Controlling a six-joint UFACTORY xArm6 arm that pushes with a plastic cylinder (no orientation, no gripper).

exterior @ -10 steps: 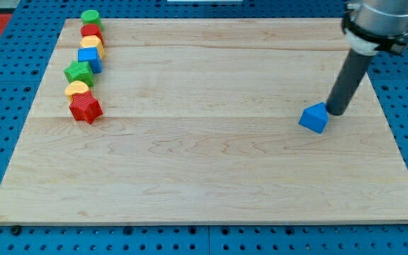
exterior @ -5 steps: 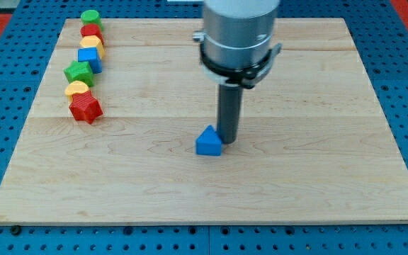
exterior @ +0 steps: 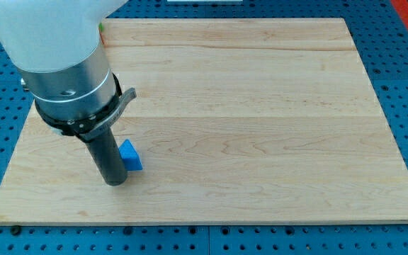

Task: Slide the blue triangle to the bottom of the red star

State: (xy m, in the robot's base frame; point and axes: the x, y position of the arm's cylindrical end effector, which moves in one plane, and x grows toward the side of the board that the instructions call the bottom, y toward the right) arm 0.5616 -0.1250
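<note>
The blue triangle (exterior: 131, 156) lies on the wooden board (exterior: 261, 106) at the lower left, partly hidden by my rod. My tip (exterior: 114, 182) rests on the board just to the view's left of and below the triangle, close against it. The red star is hidden behind the arm's large white and grey body (exterior: 62, 64), which covers the board's upper left.
The column of other coloured blocks at the board's left edge is hidden behind the arm; only a sliver of green (exterior: 100, 27) shows by the arm near the top. A blue pegboard (exterior: 402, 85) surrounds the board.
The blue triangle has slid from the board's right side across to the lower left. My rod moved with it and now stands at its left, with the arm covering the block column.
</note>
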